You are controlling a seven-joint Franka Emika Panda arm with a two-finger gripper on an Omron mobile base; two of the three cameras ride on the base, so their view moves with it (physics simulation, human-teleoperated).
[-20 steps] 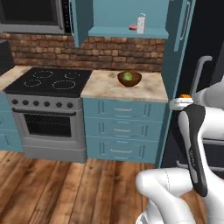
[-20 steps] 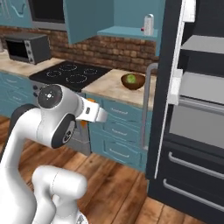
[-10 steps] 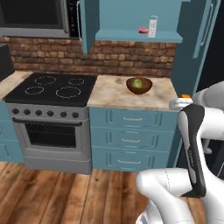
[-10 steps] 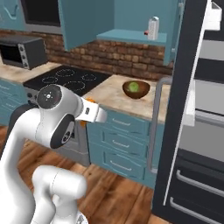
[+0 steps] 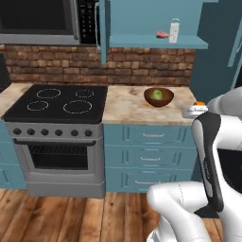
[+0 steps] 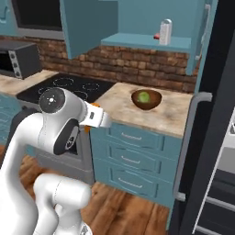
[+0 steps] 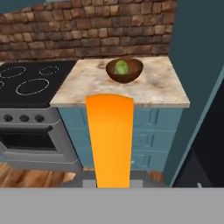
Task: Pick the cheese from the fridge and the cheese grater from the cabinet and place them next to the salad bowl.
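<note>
Tool clamped on cheese

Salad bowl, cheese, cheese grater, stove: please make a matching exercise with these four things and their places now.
Things:
1. salad bowl
2. cheese
3. cheese grater
4. stove

Places:
A. on the open cabinet shelf
B. held in the gripper
C. left of the counter
D. on the counter

Pairs: 1-D, 2-B, 3-A, 4-C
</note>
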